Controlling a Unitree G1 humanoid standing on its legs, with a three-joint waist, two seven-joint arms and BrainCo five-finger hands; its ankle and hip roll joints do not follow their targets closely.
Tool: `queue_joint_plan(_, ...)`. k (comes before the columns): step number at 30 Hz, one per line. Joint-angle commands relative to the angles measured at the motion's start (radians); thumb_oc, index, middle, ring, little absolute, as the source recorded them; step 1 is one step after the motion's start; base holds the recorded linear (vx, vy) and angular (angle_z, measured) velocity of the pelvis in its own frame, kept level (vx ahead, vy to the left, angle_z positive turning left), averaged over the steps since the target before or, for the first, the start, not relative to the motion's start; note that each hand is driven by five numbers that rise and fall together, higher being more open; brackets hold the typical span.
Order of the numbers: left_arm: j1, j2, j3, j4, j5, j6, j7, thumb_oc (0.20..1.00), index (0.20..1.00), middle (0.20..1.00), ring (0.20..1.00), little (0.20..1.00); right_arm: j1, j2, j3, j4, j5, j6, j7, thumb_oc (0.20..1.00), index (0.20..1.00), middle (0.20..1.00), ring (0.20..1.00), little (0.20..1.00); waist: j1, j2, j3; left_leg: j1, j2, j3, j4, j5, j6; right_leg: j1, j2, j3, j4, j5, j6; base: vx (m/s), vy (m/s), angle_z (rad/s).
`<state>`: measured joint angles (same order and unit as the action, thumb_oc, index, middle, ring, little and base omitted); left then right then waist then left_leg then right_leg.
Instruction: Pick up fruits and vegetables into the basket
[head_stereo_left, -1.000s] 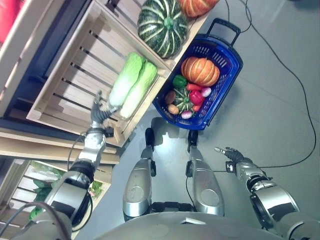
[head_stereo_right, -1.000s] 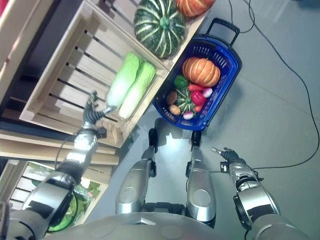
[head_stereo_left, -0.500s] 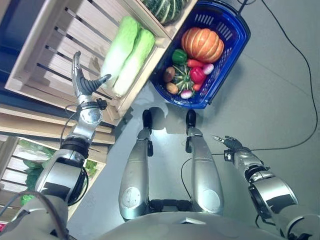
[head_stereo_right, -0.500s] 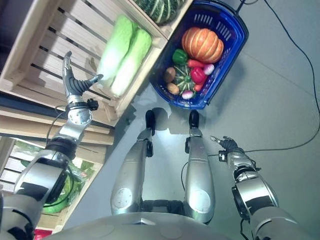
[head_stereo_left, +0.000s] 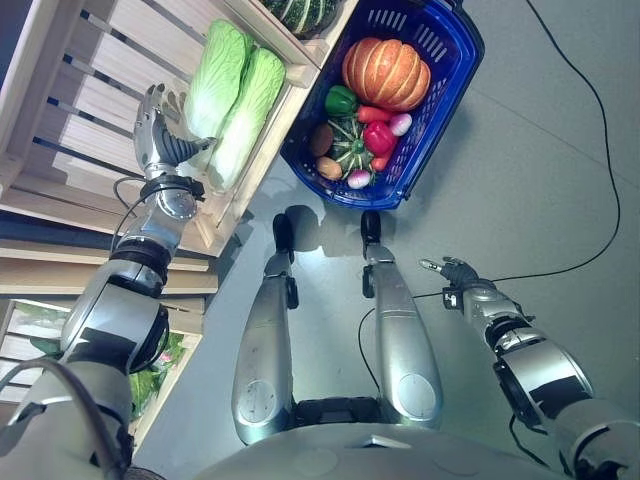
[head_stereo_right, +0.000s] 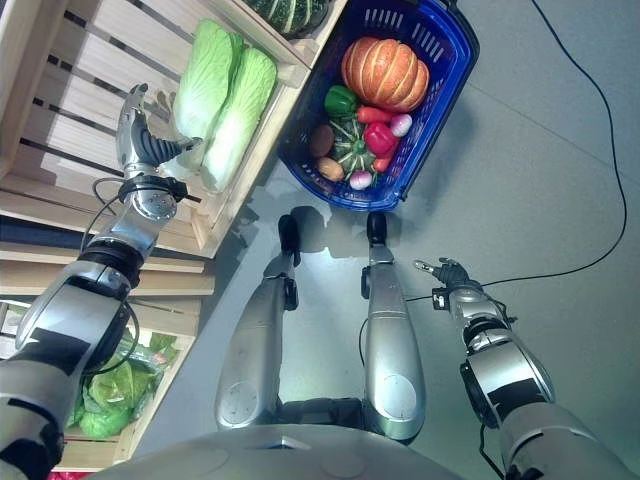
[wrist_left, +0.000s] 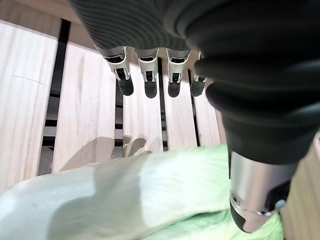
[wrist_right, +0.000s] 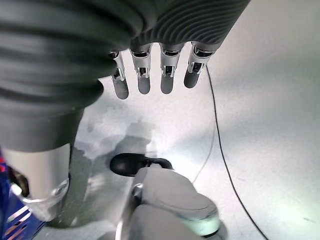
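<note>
Wooden crate (head_stereo_left: 70, 110) slats are lying under the left hand (head_stereo_left: 155, 135), which is hovering with fingers (wrist_left: 150, 80) straight beside two napa cabbages (head_stereo_left: 228, 95), not gripping them. Near the crate, the blue basket (head_stereo_left: 440, 80) on the grey floor (head_stereo_left: 540, 180) is holding a pumpkin (head_stereo_left: 386, 73) and small vegetables (head_stereo_left: 355, 150). Well away from the crate, the right hand (head_stereo_left: 455, 275) is hanging relaxed, holding nothing.

1. My arms are silver-grey, in rounded segments with black bands at the joints.
2. My left hand (head_stereo_left: 160, 140) and right hand (head_stereo_left: 456, 272) wear dark ribbed covers over palm and thumb base.
3. My fingers (wrist_left: 148, 80) are silver with dark tips; my thumb is polished silver.
</note>
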<state>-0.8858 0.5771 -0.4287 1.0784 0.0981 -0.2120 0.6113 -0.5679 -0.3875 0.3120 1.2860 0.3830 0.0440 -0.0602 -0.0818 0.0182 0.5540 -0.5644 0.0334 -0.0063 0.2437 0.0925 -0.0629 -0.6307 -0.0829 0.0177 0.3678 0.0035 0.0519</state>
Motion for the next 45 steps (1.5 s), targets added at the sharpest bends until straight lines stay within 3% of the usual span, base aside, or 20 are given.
queue_joint_plan(1,-0.036,0.064,0.009,0.049,0.002,0.035,-0.014,1.000,1.000,1.000,1.000,1.000,0.047,-0.026,0.031,-0.005,0.032,0.010,0.002,1.000,1.000,1.000,1.000,1.000,-0.003,-0.032,-0.034,-0.062,-0.040,0.017,0.144,-0.131,0.023,-0.001,0.025,-0.010,0.006,-0.025,-0.008,0.00,0.000,0.00)
queue_joint_plan(7,-0.059,0.046,-0.001,0.144,-0.023,0.103,-0.061,1.000,1.000,1.000,1.000,1.000,0.027,-0.027,0.041,0.000,0.029,0.018,0.005,1.000,1.000,1.000,1.000,1.000,-0.014,-0.032,-0.034,-0.071,-0.039,0.018,0.149,-0.128,0.020,-0.013,0.029,-0.010,0.016,-0.028,-0.010,0.01,0.001,0.00)
queue_joint_plan(15,-0.071,0.037,0.011,0.229,-0.109,0.137,-0.126,1.000,1.000,1.000,1.000,1.000,0.000,-0.033,0.054,0.005,0.028,0.025,0.011,1.000,1.000,1.000,1.000,1.000,-0.022,-0.034,-0.034,-0.080,-0.036,0.020,0.144,-0.118,0.016,-0.023,0.032,-0.008,0.012,-0.024,-0.009,0.01,0.008,-0.03)
queue_joint_plan(45,-0.128,0.011,0.013,0.344,-0.238,0.184,-0.249,1.000,1.000,1.000,1.000,1.000,-0.048,-0.038,0.082,-0.001,0.047,0.043,0.016,1.000,1.000,1.000,1.000,1.000,-0.032,-0.059,-0.034,-0.144,-0.030,0.025,0.149,-0.106,0.008,-0.090,0.048,-0.009,0.025,-0.018,-0.003,0.00,0.002,-0.01)
